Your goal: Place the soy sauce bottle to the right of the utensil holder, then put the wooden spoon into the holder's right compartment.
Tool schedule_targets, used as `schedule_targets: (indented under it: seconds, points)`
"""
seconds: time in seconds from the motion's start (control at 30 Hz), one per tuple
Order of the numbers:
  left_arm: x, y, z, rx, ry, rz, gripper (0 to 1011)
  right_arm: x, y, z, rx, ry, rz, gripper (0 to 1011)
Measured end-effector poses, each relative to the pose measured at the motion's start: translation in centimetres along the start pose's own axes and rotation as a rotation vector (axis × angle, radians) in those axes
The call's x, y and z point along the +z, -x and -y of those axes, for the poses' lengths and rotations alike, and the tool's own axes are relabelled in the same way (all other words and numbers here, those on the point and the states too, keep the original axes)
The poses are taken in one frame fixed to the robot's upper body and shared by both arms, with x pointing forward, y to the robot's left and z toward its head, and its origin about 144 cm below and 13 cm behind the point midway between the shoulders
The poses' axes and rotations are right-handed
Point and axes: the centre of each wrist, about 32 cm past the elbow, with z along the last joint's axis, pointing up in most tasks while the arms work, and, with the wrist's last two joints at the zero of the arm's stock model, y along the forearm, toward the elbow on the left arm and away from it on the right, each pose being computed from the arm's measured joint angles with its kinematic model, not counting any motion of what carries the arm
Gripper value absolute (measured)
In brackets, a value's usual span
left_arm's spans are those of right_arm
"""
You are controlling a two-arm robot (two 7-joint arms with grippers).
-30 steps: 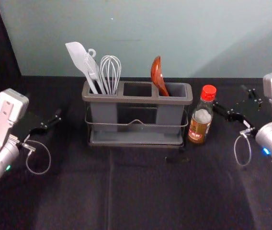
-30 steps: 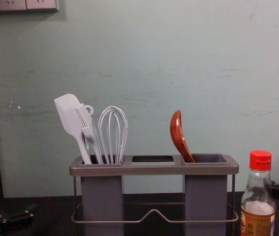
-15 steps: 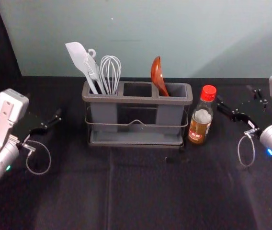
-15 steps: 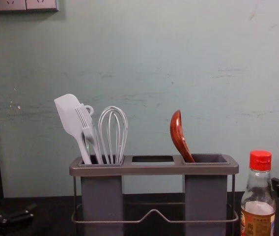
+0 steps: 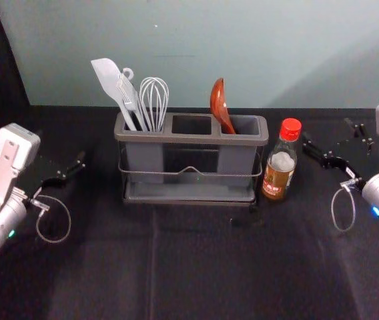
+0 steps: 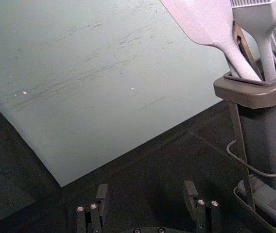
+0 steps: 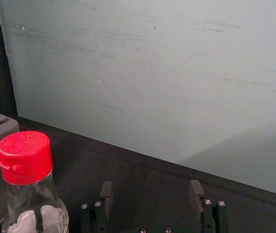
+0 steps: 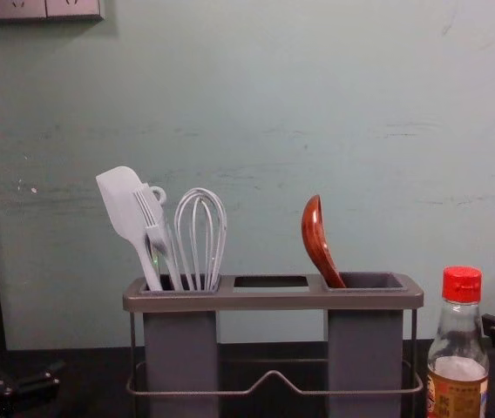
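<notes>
Soy sauce bottle (image 5: pixel 279 170): upright on the dark-covered table (image 5: pixel 196 267), just beside the right-hand end of the utensil holder (image 5: pixel 189 139), red cap (image 5: pixel 291 129) on top. In the chest view a narrow gap separates bottle and holder.

Wooden spoon (image 5: pixel 219 103): seated in the holder's right compartment, bowl end up, handle end down. The spoon is tilted, its upper end leaning toward the robot's left.

Left compartment: holds a pale spatula (image 5: pixel 108 75), a brush (image 8: pixel 151 212) and a whisk (image 5: pixel 155 97), all with working ends up. The spatula leans outward to the left.

Right claw (image 5: pixel 327 133): positioned on the right side of the bottle, near it but not touching. The right wrist view shows the claw (image 7: pixel 151 189) with its two fingers spread well apart — nothing is clamped between them. The bottle stands outside the finger gap.

Left claw (image 5: pixel 61 147): parked at the left of the holder, apart from it. Its fingers are likewise separated — nothing is gripped.
</notes>
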Motion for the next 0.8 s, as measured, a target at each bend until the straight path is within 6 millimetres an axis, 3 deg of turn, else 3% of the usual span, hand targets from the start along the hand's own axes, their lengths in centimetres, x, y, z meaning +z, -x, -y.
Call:
schedule_targets:
  seconds: [0.8]
  points:
    - [0.00, 0.00, 0.00, 0.000, 0.000, 0.000, 1000, 0.01, 0.00, 0.00, 0.000, -0.001, 0.000, 1003]
